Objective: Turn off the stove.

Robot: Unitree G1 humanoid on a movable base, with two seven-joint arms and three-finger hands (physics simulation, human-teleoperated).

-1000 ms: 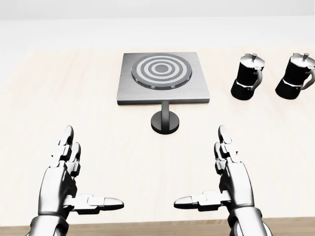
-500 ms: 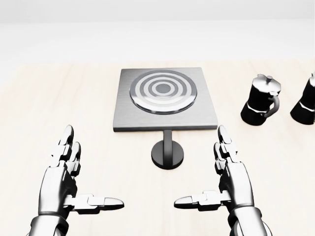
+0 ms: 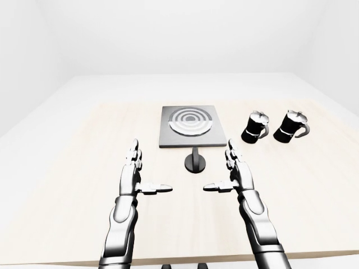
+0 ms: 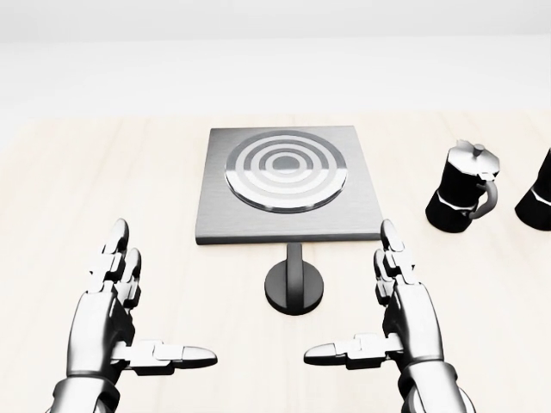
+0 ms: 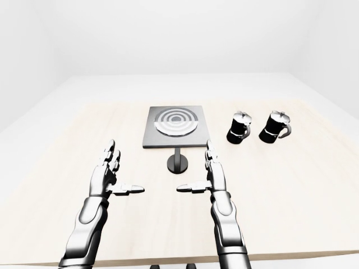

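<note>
Both the left hand (image 4: 116, 314) and right hand (image 4: 398, 314) hover open and empty below the stove (image 4: 287, 185), its knob (image 4: 294, 288) between them, no writing legible anywhere.

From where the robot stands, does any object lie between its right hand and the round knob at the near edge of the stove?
Nothing visible does. The right hand hovers open, low in the head view, and only bare tabletop separates it from the knob below the stove. The two moka pots stand well off to the right.
</note>
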